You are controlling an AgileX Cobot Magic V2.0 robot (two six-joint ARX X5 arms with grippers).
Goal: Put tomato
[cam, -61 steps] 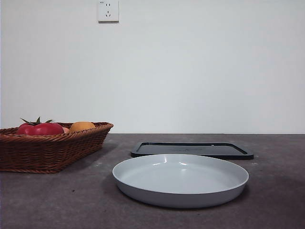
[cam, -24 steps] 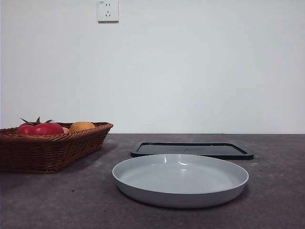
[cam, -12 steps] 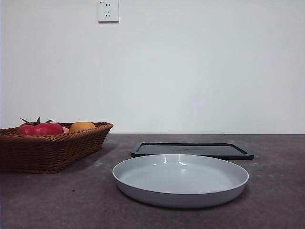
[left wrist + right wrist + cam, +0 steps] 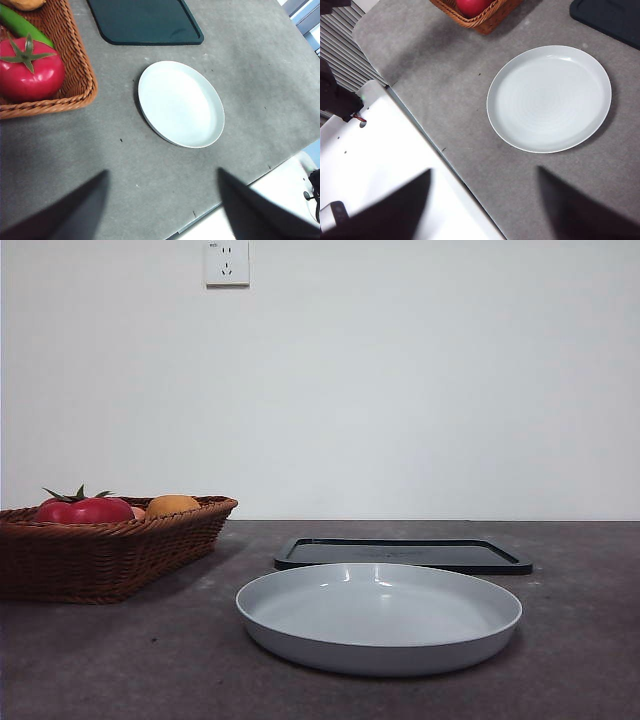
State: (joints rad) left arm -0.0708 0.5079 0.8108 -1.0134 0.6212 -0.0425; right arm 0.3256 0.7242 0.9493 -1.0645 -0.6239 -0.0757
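Front view: tomato (image 4: 86, 509) in wicker basket (image 4: 110, 555), frame's left, calyx up; no end effector visible.
Left wrist view: left end effector (image 4: 162, 200) open, well apart from tomato (image 4: 30, 70).
Right wrist view: right end effector (image 4: 482, 200) open, tomato (image 4: 472, 6) far off.

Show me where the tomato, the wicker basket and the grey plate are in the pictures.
tomato (image 4: 30, 70): left wrist view, on its red skin below the green calyx.
wicker basket (image 4: 110, 558): front view, on its woven side wall.
grey plate (image 4: 380, 652): front view, on its near outer rim.
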